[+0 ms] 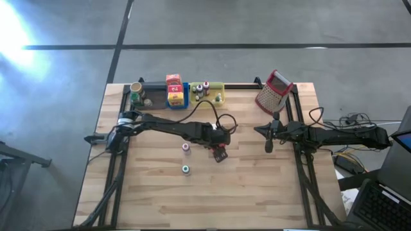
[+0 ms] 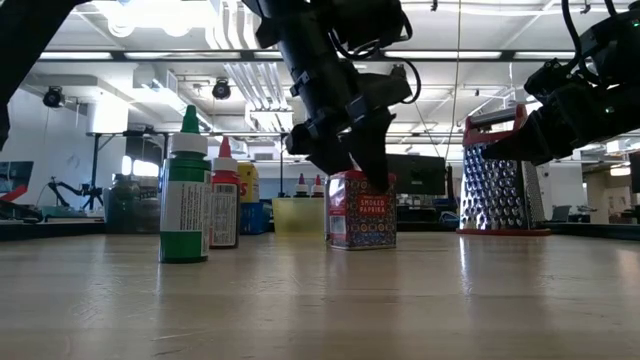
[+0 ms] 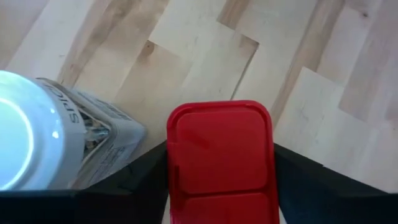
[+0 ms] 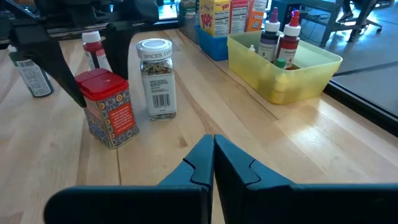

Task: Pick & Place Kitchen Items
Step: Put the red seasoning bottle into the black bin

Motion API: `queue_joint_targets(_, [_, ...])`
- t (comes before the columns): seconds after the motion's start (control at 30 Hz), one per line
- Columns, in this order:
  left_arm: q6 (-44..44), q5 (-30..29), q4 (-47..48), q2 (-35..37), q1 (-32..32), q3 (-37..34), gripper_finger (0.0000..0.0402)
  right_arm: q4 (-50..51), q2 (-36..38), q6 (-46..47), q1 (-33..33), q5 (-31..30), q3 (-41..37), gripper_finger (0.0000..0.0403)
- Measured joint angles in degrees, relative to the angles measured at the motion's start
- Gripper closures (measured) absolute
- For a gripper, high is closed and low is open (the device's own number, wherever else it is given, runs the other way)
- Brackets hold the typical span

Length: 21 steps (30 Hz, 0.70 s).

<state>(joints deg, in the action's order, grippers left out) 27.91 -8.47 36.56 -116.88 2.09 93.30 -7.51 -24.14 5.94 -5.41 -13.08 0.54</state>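
A red paprika tin [image 1: 220, 154] [image 2: 361, 210] with a red lid [image 3: 221, 155] stands on its base on the wooden table, mid-table. My left gripper [image 1: 218, 145] [image 3: 221, 163] reaches down over it, one finger on each side. Close beside the tin stands a white-capped spice jar [image 4: 155, 78] [image 3: 25, 143]. A pink-capped bottle [image 1: 185, 147] and a green-capped bottle [image 1: 185, 169] [image 2: 185, 190] stand nearer the table's front. My right gripper [image 1: 259, 130] [image 4: 213, 155] waits shut at the table's right, holding nothing. My left gripper has the red tin between its two fingers [image 3: 146, 171], which lie against two opposite sides at the lid's edge [image 3: 173, 155]. The fingers come from above, slanting down. The tin stands upright with its base [image 2: 361, 244] on the table.
Along the far edge stand a grey tray [image 1: 151, 96], a blue tray [image 1: 178, 99] with boxes and a yellow tray [image 1: 209, 93] with small bottles. A metal grater [image 1: 274, 92] stands at the far right. Bare wood lies toward the near edge.
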Motion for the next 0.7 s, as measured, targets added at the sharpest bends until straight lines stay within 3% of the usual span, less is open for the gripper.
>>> queue_joint_targets(0.13, [-0.01,0.74,0.00,0.00,0.00,0.00,0.0176,0.00,0.00,0.00,0.00,0.00,0.00,0.0394])
queue_joint_targets(0.4, [-4.02,4.67,-0.55,0.00,-0.87,0.00,0.0153,0.00,0.00,0.00,0.02,0.00,0.00,0.0394])
queue_joint_targets(0.7, [-7.80,7.12,-0.12,1.51,-0.79,1.84,0.0177,0.02,0.00,0.00,0.02,0.00,0.00,0.0394])
